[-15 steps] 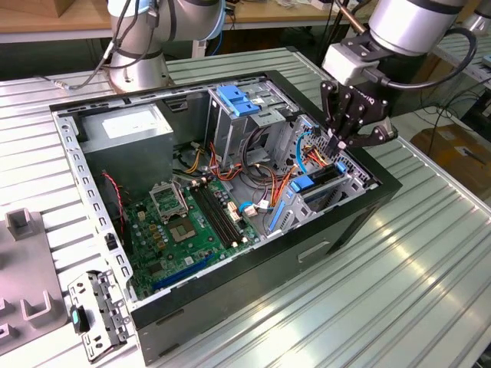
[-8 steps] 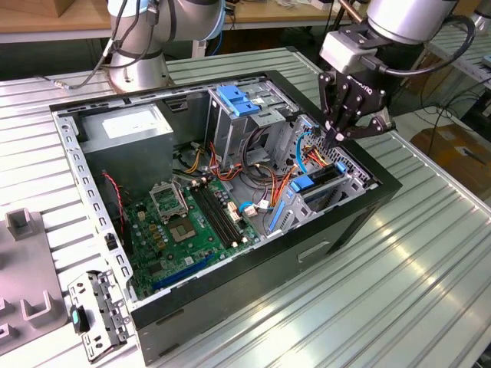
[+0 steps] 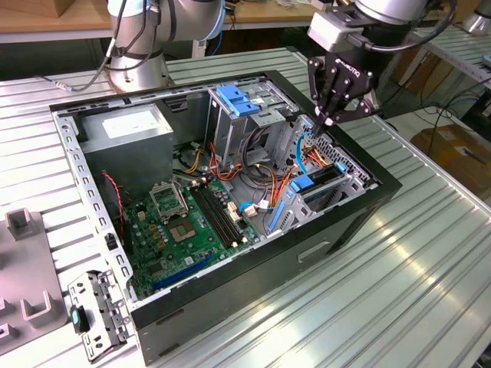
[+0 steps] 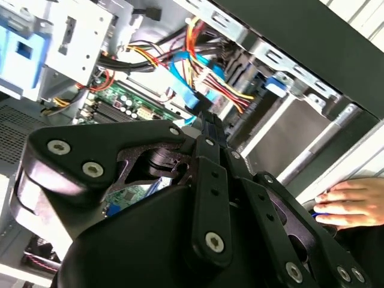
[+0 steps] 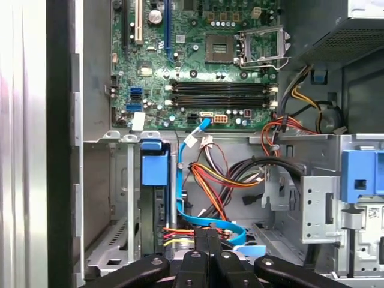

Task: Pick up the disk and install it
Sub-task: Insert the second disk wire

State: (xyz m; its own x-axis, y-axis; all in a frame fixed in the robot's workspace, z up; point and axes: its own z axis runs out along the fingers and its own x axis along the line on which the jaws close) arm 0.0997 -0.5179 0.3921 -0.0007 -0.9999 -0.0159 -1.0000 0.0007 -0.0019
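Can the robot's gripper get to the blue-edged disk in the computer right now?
Probably yes. The disk sits in its bay with its blue top uncovered, and the gripper hangs close beside it over the cables, fingers shut.

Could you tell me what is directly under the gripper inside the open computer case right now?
Under the gripper lie a light-blue cable and orange and yellow wires. The gripper covers whatever sits lower.
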